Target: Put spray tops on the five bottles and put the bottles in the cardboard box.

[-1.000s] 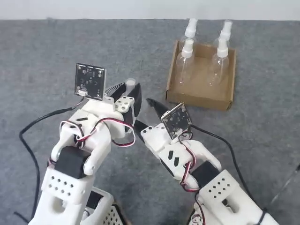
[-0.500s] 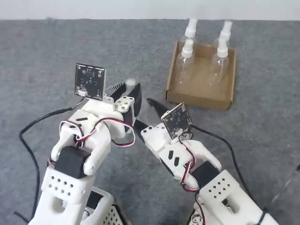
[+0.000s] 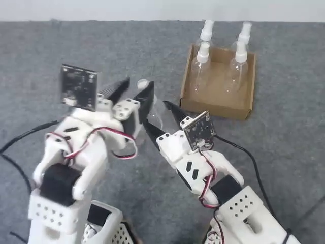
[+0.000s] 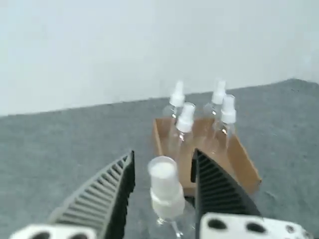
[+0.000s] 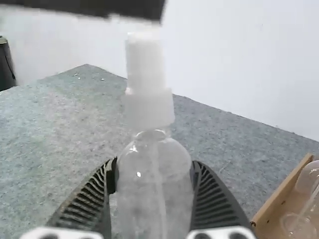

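Observation:
A clear bottle [image 3: 155,116] with a white spray top [image 3: 143,84] is held upright above the middle of the mat, and my right gripper [image 3: 161,120] is shut on its body. In the right wrist view the bottle [image 5: 152,189] sits between the ribbed fingers [image 5: 84,204], with the spray top [image 5: 147,84] above. My left gripper [image 3: 137,86] is open around the spray top [image 4: 163,186], a gap on each side. The cardboard box [image 3: 216,111] at the back right holds several capped bottles [image 3: 199,66].
The grey mat [image 3: 61,51] lies bare to the left and behind the arms. A white wall runs along the far edge. The box [image 4: 246,167] is a short way beyond the held bottle. Cables [image 3: 254,168] trail by the right arm's base.
My left gripper has opened off the spray top and its arm has risen and swung slightly left. The right gripper, still holding the bottle, has shifted a little forward.

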